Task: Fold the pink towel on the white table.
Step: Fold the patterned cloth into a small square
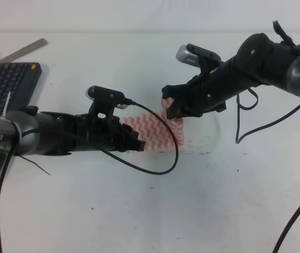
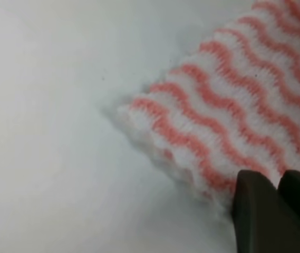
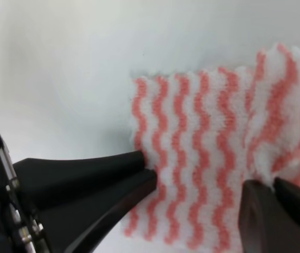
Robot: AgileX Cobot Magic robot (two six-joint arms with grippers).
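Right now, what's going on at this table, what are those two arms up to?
Two robot arms are working on a pink towel lying on the white table. The left gripper is shut on one edge of it, and the right gripper pinches another edge, which looks lifted off the table. The cloth is bunched small between them, so a fold seems under way. A dark keyboard sits off to the side, untouched.

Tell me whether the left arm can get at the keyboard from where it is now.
Probably not right away. The left gripper appears shut on the pink towel, and the right gripper pinches it too. The keyboard lies far off by the arm's base; nothing blocks the way, but the towel must go first.
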